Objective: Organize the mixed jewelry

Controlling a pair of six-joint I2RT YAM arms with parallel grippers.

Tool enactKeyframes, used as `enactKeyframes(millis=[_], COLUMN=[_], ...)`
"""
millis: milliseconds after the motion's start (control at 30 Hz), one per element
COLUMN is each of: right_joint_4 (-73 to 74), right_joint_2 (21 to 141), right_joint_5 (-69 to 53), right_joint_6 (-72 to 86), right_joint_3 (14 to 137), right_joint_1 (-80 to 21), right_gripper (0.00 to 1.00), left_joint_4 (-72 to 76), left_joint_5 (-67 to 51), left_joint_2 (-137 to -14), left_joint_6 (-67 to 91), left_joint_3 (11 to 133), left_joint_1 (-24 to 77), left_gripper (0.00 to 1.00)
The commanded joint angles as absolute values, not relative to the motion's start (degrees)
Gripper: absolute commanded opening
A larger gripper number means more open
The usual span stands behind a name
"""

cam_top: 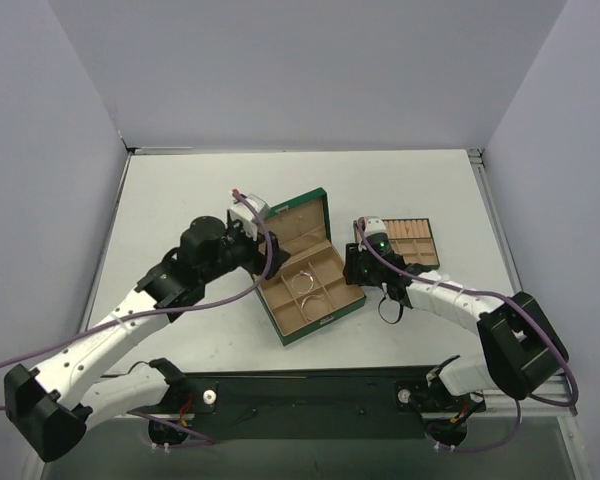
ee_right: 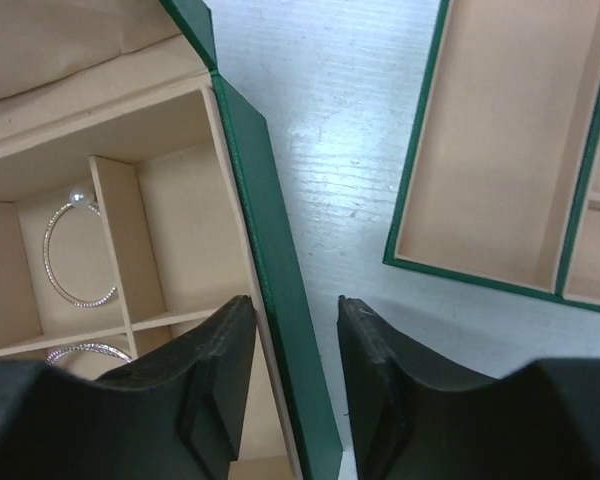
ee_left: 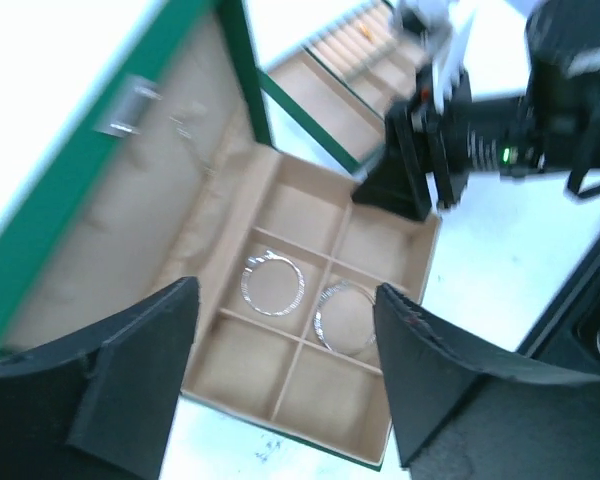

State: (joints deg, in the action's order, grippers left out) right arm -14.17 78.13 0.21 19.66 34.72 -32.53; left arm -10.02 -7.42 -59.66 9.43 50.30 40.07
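Left side of the top view: the left gripper (ee_left: 285, 292) is spread wide with nothing in it, hovering over the open green box with tan compartments (cam_top: 325, 318) at centre frame. In the box's middle row, side by side, sit a thin silvery wire hoop (ee_left: 244, 283) and a second silvery hoop (ee_left: 320, 318). Right of centre, the right gripper (ee_right: 293, 302) has its fingers partly apart, straddling the box's green side wall. Can't tell if it's actually pinching it. Further right, the small green tray with tan sections (ee_right: 416, 130) sits near the box, not touching.
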Motion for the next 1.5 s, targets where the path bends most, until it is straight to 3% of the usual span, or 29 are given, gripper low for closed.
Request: enactKeyframes(millis=[0, 367, 500, 800, 867, 900, 933, 1033, 1300, 1467], right_joint_4=[-13.2, -12.1, -11.3, -8.2, -6.4, -6.0, -5.4, -3.6, 2.5, 4.5], right_joint_2=[80.4, 83.4, 83.3, 83.8, 83.5, 83.1, 82.0, 79.1, 69.4, 68.9], right_joint_5=[-1.6, -0.2, 5.3, 5.4, 5.1, 5.1, 5.4, 5.8, 10.5, 5.8], right_joint_6=[19.2, 23.9, 25.0, 25.0, 25.1, 24.8, 24.7, 22.3, 18.5, 17.3], right_joint_3=[38.9, 41.0, 41.4, 44.8, 45.9, 46.4, 46.5, 47.2, 47.4, 47.4], right_joint_1=[-32.1, -33.5, -35.5, -36.6, -36.7, -36.7, -36.7, -36.2, -30.2, -13.9], right_gripper=[0.34, 0.07, 0.04, 0.05, 0.10, 0.17, 0.33, 0.49, 0.57, 0.57], left_joint_4=[-20.1, -32.5, -30.2, -31.2, -31.3, -31.2, -31.1, -30.9, -30.5, -30.4], left_joint_5=[6.0, 5.7, 5.9, 9.4, 9.7, 9.8, 9.7, 9.1, 8.3, 7.5], left_joint_2=[-53.8, -53.3, -53.9, -53.8, -53.6, -53.4, -53.4, -53.1, -53.1, -52.7], left_joint_6=[10.6, 7.8, 7.8, 8.9, 8.9, 8.9, 9.0, 8.9, 8.8, 8.7], left_joint_3=[57.4, 58.3, 53.5, 51.5, 51.5, 51.3, 51.2, 50.9, 50.7, 50.6], left_joint_1=[38.6, 21.8, 20.1, 18.4, 18.3, 18.1, 18.1, 18.1, 18.1, 18.1], left_gripper=[0.82, 0.85, 0.85, 0.85, 0.85, 0.85, 0.85, 0.85, 0.85, 0.86])
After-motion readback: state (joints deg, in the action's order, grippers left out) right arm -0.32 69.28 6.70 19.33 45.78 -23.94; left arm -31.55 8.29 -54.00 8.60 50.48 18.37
